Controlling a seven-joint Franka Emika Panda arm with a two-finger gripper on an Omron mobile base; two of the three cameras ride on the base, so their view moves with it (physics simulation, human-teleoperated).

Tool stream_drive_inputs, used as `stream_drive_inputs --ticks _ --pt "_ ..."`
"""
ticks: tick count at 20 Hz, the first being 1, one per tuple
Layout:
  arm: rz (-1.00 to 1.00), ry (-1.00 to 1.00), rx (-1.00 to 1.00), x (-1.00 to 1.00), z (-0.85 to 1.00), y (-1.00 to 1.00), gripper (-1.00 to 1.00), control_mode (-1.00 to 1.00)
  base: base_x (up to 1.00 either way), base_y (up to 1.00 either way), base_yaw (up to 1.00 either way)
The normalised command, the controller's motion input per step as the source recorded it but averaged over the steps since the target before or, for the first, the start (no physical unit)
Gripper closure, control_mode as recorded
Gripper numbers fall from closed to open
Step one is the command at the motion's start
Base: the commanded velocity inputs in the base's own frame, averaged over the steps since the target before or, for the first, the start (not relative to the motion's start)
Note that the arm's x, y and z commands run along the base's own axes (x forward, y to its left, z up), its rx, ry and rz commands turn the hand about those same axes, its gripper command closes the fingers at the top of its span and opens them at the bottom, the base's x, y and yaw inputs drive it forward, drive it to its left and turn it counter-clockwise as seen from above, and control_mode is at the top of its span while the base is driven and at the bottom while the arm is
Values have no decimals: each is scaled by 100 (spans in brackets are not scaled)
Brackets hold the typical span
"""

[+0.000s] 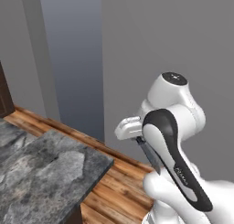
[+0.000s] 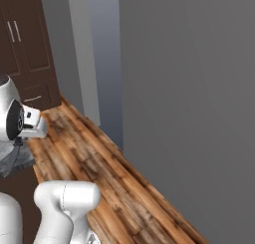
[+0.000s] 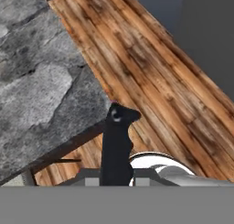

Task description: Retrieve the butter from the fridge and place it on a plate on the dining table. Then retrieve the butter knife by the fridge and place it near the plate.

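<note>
My gripper [image 3: 116, 175] is shut on the butter knife. The knife's black handle [image 3: 116, 136] rises between the fingers in the hand view. Its dark grey pointed blade [image 1: 149, 154] sticks down below the white hand [image 1: 129, 127] in the left base view, partly hidden by my forearm. The dining table [image 1: 45, 173] with its dark marbled stone top lies to the left of the gripper; its corner [image 3: 98, 104] is just beside the handle in the hand view. The knife hangs over the wood floor, off the table's edge. The butter, the plate and the fridge are out of view.
Brown wood floor [image 2: 99, 163] runs along a plain grey wall [image 2: 189, 88]. A pale blue-grey vertical panel [image 1: 75, 58] stands ahead. Dark-brown tall cabinets [image 2: 25, 44] stand at the far left. The table's corner [image 1: 109, 162] juts toward my arm.
</note>
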Motion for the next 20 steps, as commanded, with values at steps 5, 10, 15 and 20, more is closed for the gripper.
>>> stream_drive_inputs --ticks 5,10,15,20 --pt "-13 20 -22 12 2 -95 100 -100 0 0 0" --pt "-15 20 -3 5 -13 -63 100 -100 0 0 0" --pt "0 0 -1 0 -6 -18 100 -100 0 0 0" --pt "0 0 0 -1 0 0 100 -100 0 0 0"
